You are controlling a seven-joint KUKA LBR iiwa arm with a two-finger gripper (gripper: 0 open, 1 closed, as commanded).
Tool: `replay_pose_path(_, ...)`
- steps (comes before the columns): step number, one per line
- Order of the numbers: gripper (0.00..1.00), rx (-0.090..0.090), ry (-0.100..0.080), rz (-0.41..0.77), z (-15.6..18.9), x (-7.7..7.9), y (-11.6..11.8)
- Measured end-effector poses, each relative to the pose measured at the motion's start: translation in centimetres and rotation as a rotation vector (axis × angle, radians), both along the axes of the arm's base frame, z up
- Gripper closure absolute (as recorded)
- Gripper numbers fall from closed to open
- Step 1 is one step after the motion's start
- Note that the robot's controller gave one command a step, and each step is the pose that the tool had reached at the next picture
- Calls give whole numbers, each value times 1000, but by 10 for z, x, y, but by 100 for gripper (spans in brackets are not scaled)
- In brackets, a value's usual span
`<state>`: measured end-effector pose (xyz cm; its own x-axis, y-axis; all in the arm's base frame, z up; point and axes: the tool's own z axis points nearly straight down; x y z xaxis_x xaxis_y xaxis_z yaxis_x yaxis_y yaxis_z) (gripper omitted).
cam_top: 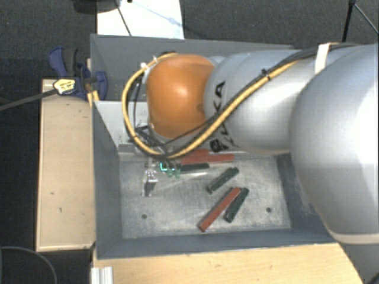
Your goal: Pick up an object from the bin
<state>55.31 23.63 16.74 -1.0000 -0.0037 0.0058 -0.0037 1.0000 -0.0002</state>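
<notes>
Dark green bar (pixel 194 168) near frame centre lies just beside the gripper (pixel 150 183), whose opening cannot be told under the orange cover (pixel 177 93).

The floor (pixel 35 40) was dark grey and looked like a rough carpet. A white sheet of paper (pixel 151 16) lay on it at the far side, and a black cable (pixel 23 103) ran across it at the left.
</notes>
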Motion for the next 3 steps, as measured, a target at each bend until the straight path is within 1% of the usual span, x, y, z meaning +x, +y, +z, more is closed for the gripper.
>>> replay_pose_path(1,0,2,-8,-6,5,2,-1)
replay_pose_path(2,0,3,-10,77,-14,-22,-39)
replay_pose_path(3,0,1,-3,211,0,-34,-105)
